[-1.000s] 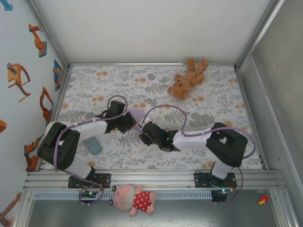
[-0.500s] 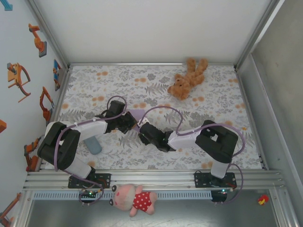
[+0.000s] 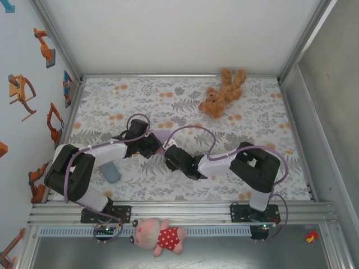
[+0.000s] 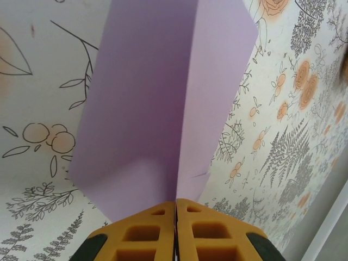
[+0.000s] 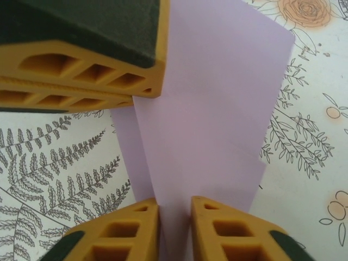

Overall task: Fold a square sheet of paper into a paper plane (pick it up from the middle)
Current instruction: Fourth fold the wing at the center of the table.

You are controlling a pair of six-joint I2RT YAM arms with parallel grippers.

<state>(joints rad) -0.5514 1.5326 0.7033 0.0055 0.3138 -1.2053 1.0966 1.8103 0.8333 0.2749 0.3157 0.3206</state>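
Observation:
The pale lilac sheet of paper (image 3: 163, 136) is folded along a centre crease and stands on edge over the floral table. My left gripper (image 4: 176, 202) is shut on its near end, the two layers (image 4: 147, 103) fanning away from the pads. Seen from above, the left gripper (image 3: 155, 147) and right gripper (image 3: 168, 157) meet at the paper. My right gripper (image 5: 174, 209) straddles the folded paper (image 5: 212, 119), which runs through a narrow gap between the pads without clear contact. The left fingers (image 5: 81, 65) show at the upper left of the right wrist view.
A brown teddy bear (image 3: 221, 92) lies at the back right. A small grey-blue pad (image 3: 111, 172) rests beside the left arm. A pink pig toy (image 3: 160, 236) sits on the front rail. Metal walls bound both sides.
The right arm is still at the paper and its jaws have narrowed around it. The left gripper has kept its hold in place.

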